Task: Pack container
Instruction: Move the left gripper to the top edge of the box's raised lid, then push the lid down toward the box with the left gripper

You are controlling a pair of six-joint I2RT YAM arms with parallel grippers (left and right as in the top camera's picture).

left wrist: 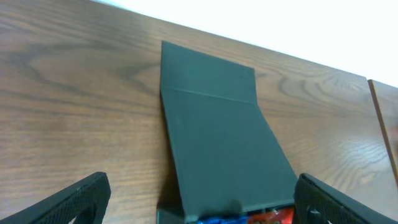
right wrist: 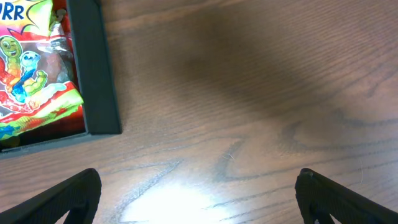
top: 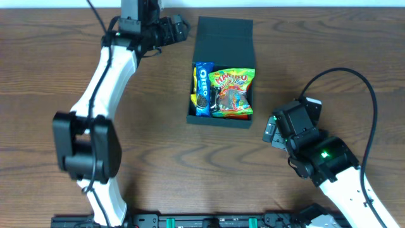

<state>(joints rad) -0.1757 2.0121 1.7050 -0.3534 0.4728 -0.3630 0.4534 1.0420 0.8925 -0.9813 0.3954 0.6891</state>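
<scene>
Left gripper (top: 172,28): jaws wide, holding nothing; beside the far left corner of the box's lid, not touching it.
Right gripper (top: 273,131): jaws wide, empty; near the box's near right corner, apart from it.
Box (top: 219,121): dark, square, on the table between the two grippers.
Lid (top: 224,35): open, folded back on the box's far side.
Inside box: blue Oreo pack (top: 202,88) along the left wall; bright Haribo bag (top: 232,93) touching it, filling the right side.
Table (top: 158,164): brown wood grain.
</scene>
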